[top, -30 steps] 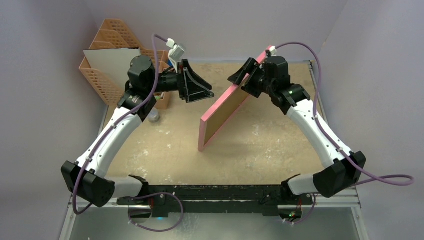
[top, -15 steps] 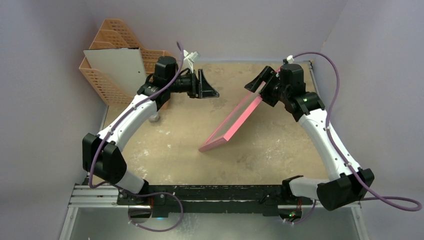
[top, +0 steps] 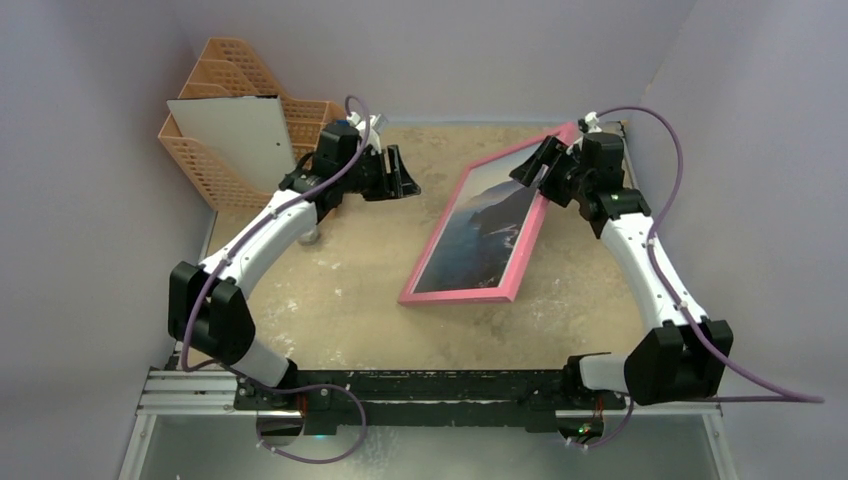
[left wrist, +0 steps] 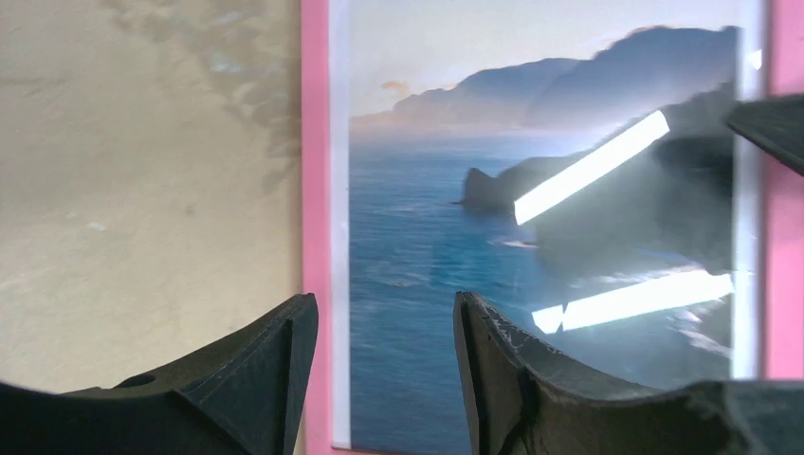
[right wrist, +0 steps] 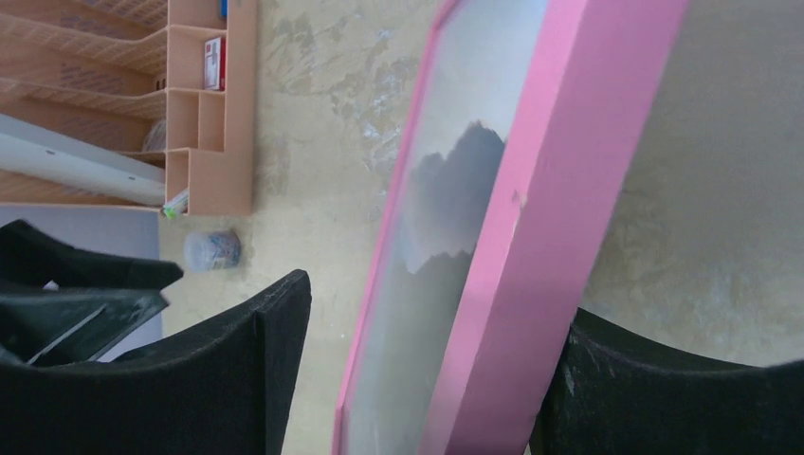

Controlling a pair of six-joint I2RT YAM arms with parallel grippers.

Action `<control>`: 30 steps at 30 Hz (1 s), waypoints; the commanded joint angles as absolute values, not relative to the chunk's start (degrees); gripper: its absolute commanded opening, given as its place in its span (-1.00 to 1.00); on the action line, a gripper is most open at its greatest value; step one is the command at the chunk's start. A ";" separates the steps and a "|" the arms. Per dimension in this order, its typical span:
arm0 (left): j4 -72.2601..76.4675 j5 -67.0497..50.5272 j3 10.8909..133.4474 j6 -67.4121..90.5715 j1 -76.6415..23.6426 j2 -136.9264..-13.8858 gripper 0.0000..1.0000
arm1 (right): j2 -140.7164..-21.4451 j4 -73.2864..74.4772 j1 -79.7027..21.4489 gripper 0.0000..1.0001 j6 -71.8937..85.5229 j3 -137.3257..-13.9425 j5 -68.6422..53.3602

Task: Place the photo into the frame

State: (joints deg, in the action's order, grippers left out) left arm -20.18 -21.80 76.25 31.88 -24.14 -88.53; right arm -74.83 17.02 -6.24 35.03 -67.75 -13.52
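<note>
Your right claw (top: 541,163) is straddling the frame's (top: 522,262) right edge, photo (top: 478,227) facing up; left claw (top: 398,174) is hanging open, empty

One frame (top: 478,232), pink, sits between the right gripper's (top: 540,166) spread fingers, and one photo (top: 485,222) of sea and mountains shows inside it. Two arms, so two grippers: the left gripper (top: 403,175) hangs apart from the frame, nothing between its fingers. Behind that left gripper stands one orange mesh rack (top: 217,120) with one white sheet (top: 232,138) leaning in it. Just below the rack lies one small pale object (right wrist: 212,250), perhaps a cup; it is too blurred to tell.
</note>
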 commanded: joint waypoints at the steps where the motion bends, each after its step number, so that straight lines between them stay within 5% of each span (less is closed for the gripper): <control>1: -22.16 -9.95 74.55 32.11 -23.92 -93.04 0.14 | -75.63 -0.69 -6.13 0.50 32.19 -62.97 -25.39; 11: -20.78 -6.41 73.40 34.50 -22.33 -97.02 0.12 | -81.46 -38.98 -3.43 0.31 44.65 -47.21 -38.01; 30: -15.49 -0.96 60.31 36.48 -22.15 -95.20 0.14 | -92.53 -49.60 -2.04 0.32 42.43 -39.35 -34.92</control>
State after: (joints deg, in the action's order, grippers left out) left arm -20.21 -1.89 63.66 35.53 -22.52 -97.49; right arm -93.43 -39.75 -2.15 43.72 -41.45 -35.27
